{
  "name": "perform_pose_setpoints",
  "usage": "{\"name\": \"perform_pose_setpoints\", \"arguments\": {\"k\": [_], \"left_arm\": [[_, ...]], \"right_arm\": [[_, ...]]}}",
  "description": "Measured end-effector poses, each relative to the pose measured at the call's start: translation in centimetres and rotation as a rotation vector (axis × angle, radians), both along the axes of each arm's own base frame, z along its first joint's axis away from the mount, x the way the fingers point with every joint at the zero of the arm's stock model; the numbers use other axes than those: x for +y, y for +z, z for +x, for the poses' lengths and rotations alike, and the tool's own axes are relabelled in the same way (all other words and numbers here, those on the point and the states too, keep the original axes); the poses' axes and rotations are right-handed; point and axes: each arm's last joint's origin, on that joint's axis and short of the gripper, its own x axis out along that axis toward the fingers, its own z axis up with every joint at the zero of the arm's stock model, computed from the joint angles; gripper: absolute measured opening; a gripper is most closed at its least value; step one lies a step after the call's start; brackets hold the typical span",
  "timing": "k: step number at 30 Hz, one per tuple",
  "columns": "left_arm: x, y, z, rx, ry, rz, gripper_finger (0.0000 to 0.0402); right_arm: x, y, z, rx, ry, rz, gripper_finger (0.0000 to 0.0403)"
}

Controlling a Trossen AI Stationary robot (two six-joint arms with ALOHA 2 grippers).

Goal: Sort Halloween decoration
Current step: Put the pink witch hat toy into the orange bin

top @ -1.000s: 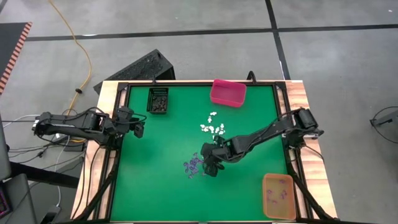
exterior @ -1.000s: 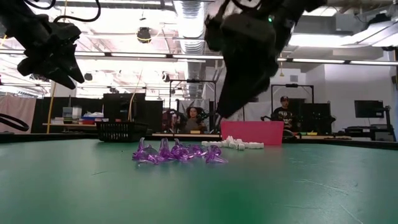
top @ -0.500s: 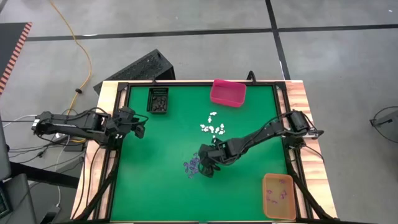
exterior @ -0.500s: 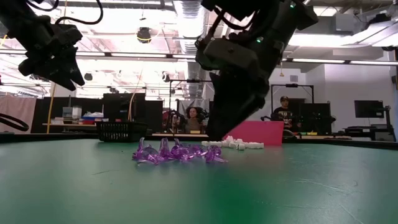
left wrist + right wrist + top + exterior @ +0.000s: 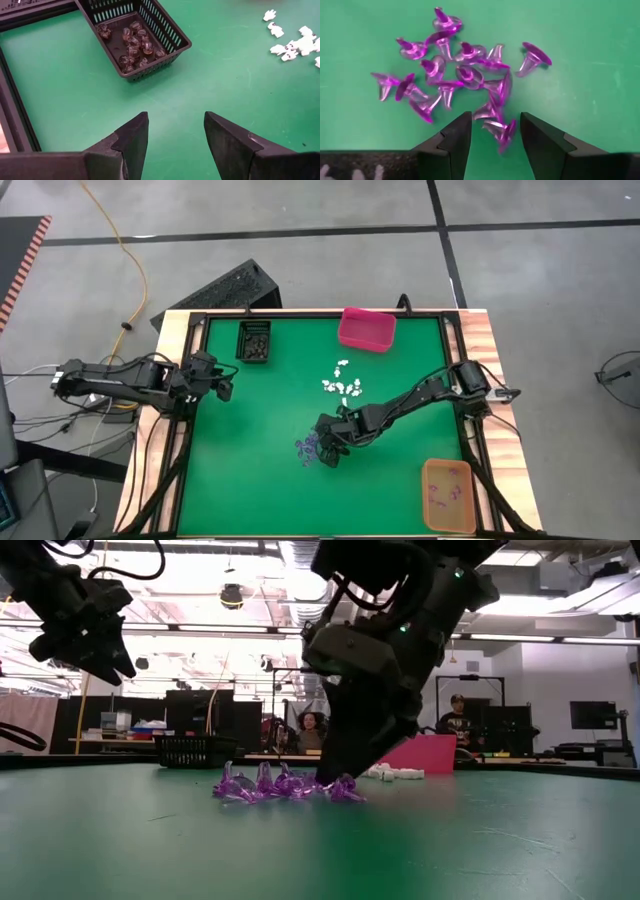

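Note:
The Halloween decoration lies in loose piles on the green table. A heap of purple trinkets (image 5: pixel 310 446) (image 5: pixel 455 75) is near the middle, and white ones (image 5: pixel 342 385) lie farther back. Dark trinkets fill the black basket (image 5: pixel 132 40). My right gripper (image 5: pixel 495 130) (image 5: pixel 328 452) is open and slants down at the right edge of the purple heap. In the low view its tips (image 5: pixel 335 778) are just above the table. One purple piece (image 5: pixel 502 132) lies between its fingers, which do not visibly touch it. My left gripper (image 5: pixel 175 130) (image 5: pixel 225 385) hangs open above the table's left edge.
A pink bin (image 5: pixel 367 328) stands at the far edge. An orange bin (image 5: pixel 448 495) at the near right corner holds a few purple pieces. The black basket (image 5: pixel 254 341) sits at the far left. A raised black frame (image 5: pixel 196 410) borders the table.
My right gripper has sunk toward the purple heap and drifted a little toward the table's left edge, staying open. The purple trinkets have not moved.

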Motion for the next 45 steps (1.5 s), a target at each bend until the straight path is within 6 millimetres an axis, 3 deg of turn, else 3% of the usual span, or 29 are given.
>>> {"name": "perform_pose_setpoints", "arguments": {"k": [10, 20, 26, 34, 45], "left_arm": [[0.0, 0.0, -0.1, 0.008, 0.001, 0.002, 0.0183], [0.0, 0.0, -0.1, 0.008, 0.002, 0.004, 0.0183], [0.0, 0.0, -0.1, 0.008, 0.011, 0.016, 0.0183], [0.1, 0.0, -0.1, 0.010, 0.015, 0.024, 0.0183], [0.1, 0.0, -0.1, 0.012, 0.011, 0.027, 0.0183]], "right_arm": [[-0.1, -0.1, -0.3, 0.038, -0.011, -0.002, 0.0170], [-0.1, -0.1, -0.4, 0.048, -0.013, -0.001, 0.0060], [-0.1, 0.0, -0.4, 0.049, -0.008, 0.018, 0.0015], [-0.1, 0.4, -0.6, 0.048, -0.023, 0.038, 0.0014], [-0.1, 3.9, -3.3, 0.111, -0.042, 0.054, 0.0014]]}}
